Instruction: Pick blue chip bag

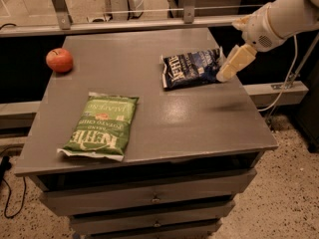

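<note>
The blue chip bag (190,68) lies crinkled on the far right part of the grey table (164,118), dark navy with white lettering. My gripper (230,63) hangs on the white arm that comes in from the upper right. It hovers just above the table at the bag's right edge, pointing down and to the left. It holds nothing that I can see.
A larger green Kettle chip bag (100,126) lies flat at the front left. A red apple (59,60) sits at the far left corner. The table has drawers below. A metal rail (124,21) runs behind the table.
</note>
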Available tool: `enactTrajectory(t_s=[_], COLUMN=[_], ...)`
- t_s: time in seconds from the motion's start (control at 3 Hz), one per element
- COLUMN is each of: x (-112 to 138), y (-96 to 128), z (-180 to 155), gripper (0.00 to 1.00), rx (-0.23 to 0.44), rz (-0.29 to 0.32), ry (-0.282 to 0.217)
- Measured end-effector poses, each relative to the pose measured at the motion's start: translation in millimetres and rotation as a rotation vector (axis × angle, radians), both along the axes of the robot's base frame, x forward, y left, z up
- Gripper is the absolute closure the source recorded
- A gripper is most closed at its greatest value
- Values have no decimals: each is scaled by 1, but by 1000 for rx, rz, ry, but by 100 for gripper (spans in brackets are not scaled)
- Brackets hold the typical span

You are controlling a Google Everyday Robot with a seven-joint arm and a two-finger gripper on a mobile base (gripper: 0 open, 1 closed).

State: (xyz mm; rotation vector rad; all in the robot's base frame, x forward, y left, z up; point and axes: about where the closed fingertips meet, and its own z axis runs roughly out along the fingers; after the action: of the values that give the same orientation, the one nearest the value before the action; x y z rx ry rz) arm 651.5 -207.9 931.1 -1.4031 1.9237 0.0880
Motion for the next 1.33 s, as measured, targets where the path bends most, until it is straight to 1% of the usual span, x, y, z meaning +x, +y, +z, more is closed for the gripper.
enactTrajectory(t_s=[0.33,0.67,1.0,1.33], x=[29,48,60,66], y=[1,6,17,22], z=[-33,-59,-72,-74], gripper=[0,0,18,41], rx=[51,98,150,187], rz=[-49,-69,-60,-52], ry=[24,45,55,53])
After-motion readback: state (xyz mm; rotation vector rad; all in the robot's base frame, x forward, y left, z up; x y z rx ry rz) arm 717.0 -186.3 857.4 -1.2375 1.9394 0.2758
